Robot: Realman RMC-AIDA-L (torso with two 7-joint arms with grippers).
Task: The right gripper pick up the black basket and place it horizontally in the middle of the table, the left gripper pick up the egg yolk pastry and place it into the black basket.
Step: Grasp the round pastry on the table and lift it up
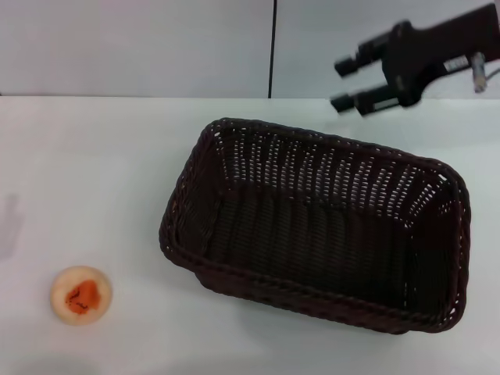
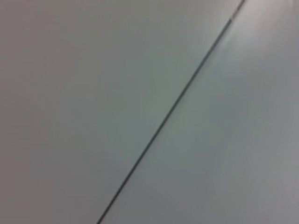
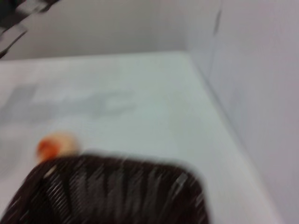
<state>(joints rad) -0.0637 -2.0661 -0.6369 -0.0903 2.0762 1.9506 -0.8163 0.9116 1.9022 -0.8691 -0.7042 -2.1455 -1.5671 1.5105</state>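
The black basket lies empty on the white table, right of the middle, its long side running across and slightly skewed. The egg yolk pastry sits on the table at the near left, well apart from the basket. My right gripper hangs in the air behind the basket's far rim, open and empty, touching nothing. The right wrist view shows the basket's rim and the pastry beyond it. My left gripper is out of view; the left wrist view shows only a grey wall.
A grey wall with a dark vertical seam stands along the table's far edge. The same kind of seam crosses the left wrist view. Bare tabletop lies between the pastry and the basket.
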